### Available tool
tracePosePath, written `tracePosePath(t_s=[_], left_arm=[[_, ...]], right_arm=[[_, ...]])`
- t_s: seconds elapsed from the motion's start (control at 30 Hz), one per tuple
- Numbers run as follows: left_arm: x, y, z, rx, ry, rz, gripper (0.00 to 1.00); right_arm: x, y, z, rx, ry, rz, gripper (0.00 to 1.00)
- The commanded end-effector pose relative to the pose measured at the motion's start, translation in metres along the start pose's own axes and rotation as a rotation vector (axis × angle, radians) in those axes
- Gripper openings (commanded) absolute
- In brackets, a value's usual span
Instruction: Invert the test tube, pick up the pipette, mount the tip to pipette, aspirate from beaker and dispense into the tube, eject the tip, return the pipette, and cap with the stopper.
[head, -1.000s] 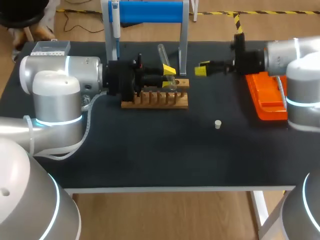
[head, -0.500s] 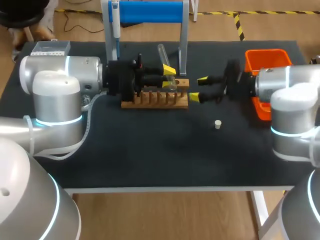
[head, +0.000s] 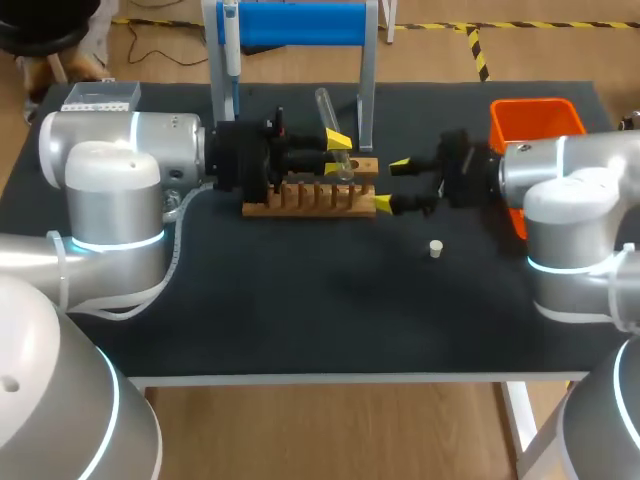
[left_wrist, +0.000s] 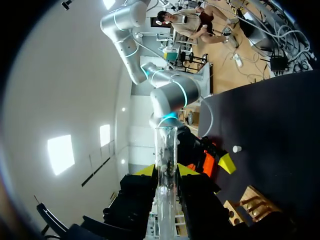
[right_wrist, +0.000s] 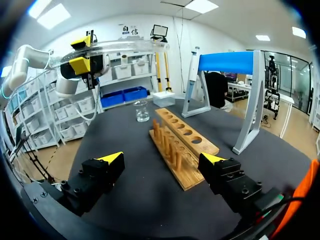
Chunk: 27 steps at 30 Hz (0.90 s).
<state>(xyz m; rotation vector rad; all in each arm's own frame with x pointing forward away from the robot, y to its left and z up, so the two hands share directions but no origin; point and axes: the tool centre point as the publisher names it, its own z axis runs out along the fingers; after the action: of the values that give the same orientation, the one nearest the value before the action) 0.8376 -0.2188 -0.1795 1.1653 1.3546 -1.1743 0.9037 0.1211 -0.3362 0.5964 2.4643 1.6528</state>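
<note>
Dark bench (head: 300, 300) carried rack (head: 310, 197). Clamped on tube (head: 327, 106), left end effector (head: 337, 153) held it over rack. Ahead of rack's end, right end effector (head: 392, 184) stood spread apart. Beside right end effector, not touching, lay stopper (head: 435, 248). Beyond rack, pipette (head: 230, 45) hung on stand (head: 300, 22).

Black table (head: 300, 300): wooden rack (head: 310, 204), stopper (head: 435, 248), orange bin (head: 536, 103).

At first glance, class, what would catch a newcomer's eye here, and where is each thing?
A glass test tube is gripped by the left end effector near the wooden rack. The right end effector hangs open beside the rack's end, and a bright orange bin sits at the table's far right corner.
</note>
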Motion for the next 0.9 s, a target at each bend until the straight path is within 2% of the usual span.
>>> tracePosePath(t_s=[0.03, 0.3, 0.63, 0.9], left_arm=[[0.0, 0.0, 0.0, 0.0, 0.0, 0.002, 0.0], [0.0, 0.0, 0.0, 0.0, 0.0, 0.002, 0.0], [0.0, 0.0, 0.0, 0.0, 0.0, 0.002, 0.0], [0.0, 0.0, 0.0, 0.0, 0.0, 0.002, 0.0]], right_arm=[[-0.005, -0.002, 0.011, 0.009, -0.002, -0.007, 1.0], [-0.015, -0.004, 0.022, 0.02, -0.013, -0.005, 1.0], [-0.016, -0.003, 0.027, 0.015, -0.015, -0.046, 1.0], [-0.017, -0.003, 0.027, 0.003, -0.024, -0.033, 1.0]])
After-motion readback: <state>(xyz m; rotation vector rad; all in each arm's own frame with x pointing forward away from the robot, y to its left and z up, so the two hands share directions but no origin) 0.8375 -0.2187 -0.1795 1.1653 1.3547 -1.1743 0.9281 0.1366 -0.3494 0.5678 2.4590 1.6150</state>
